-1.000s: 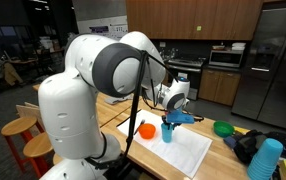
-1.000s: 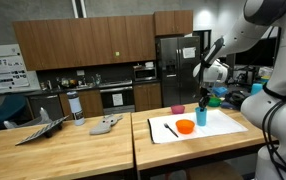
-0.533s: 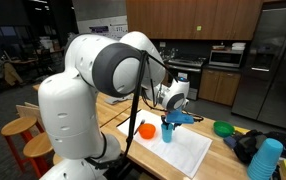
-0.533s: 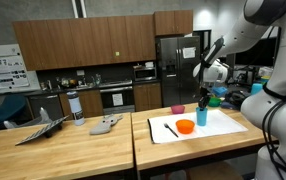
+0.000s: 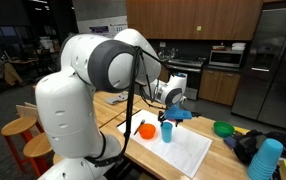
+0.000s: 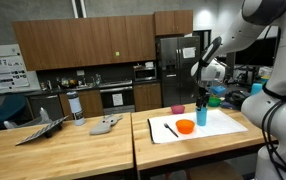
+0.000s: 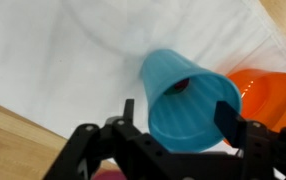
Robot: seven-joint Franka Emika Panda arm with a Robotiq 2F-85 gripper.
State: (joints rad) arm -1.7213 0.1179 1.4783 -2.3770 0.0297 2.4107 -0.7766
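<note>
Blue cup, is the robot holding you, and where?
No, nothing is held. The end effector hangs open over the blue cup on the white cloth.

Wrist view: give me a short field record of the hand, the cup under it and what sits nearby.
hand: open, fingers either side above the blue cup
blue cup: upright on the white mat, small dark item inside, unclear what
orange bowl: beside the cup, on the mat
surface: wooden table under the mat

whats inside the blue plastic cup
Inside the tall blue plastic cup, a small dark reddish thing shows low down, too small to identify. The cup's wall hides the rest of the bottom.
</note>
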